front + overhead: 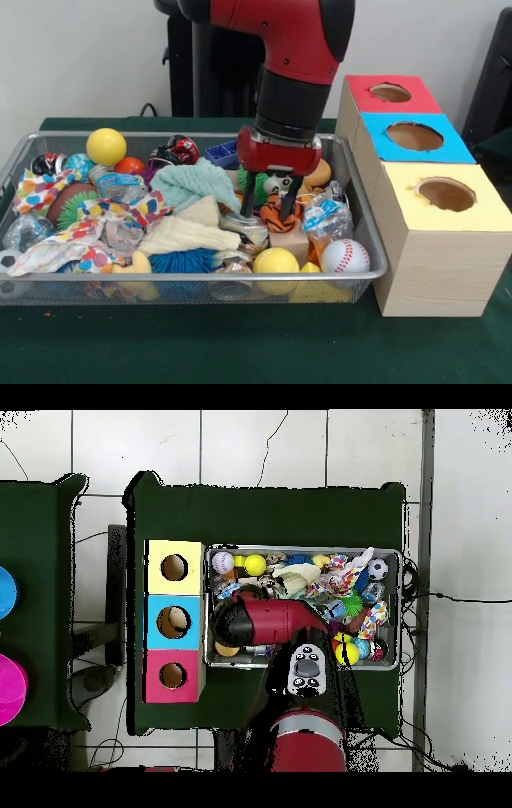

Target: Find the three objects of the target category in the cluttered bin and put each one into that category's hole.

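Note:
The wire-mesh bin (364,240) is full of toys; it also shows in the overhead view (401,609). My gripper (266,198) is down inside its right half. The dark fingers (248,196) are open on either side of the orange black-striped tiger plush (280,214), which lies on the clutter. A blue spiky puffball (182,260) lies at the front rim. A green spiky puffball (72,210) lies at the left, partly covered. The red-topped box's hole (390,93) is at the right, but at the left in the overhead view (172,675). In the overhead view the arm (265,619) hides the gripper.
Blue-topped (414,136) and yellow-topped (446,194) boxes with holes stand in front of the red one. A baseball (345,256), yellow balls (276,260) (106,146), cloths (192,182) and a wooden block (292,240) crowd the bin around the gripper.

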### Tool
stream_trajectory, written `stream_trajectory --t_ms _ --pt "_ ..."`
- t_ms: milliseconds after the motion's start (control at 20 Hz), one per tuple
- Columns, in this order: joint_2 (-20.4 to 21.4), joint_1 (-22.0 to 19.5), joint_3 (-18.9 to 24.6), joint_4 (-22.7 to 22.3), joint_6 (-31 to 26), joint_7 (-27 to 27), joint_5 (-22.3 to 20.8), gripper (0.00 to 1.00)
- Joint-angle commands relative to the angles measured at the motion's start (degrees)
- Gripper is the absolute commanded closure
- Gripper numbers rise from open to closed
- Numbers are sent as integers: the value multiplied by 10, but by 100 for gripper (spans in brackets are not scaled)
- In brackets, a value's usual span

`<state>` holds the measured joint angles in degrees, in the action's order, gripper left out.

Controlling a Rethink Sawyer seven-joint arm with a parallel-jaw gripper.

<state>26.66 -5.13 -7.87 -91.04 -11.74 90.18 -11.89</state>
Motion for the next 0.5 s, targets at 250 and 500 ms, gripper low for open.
stream_trajectory --t_ms 250,500 --pt "-76 -60 70 -8 -13 73 16 0" --pt "-79 -75 89 -22 -37 73 33 0"
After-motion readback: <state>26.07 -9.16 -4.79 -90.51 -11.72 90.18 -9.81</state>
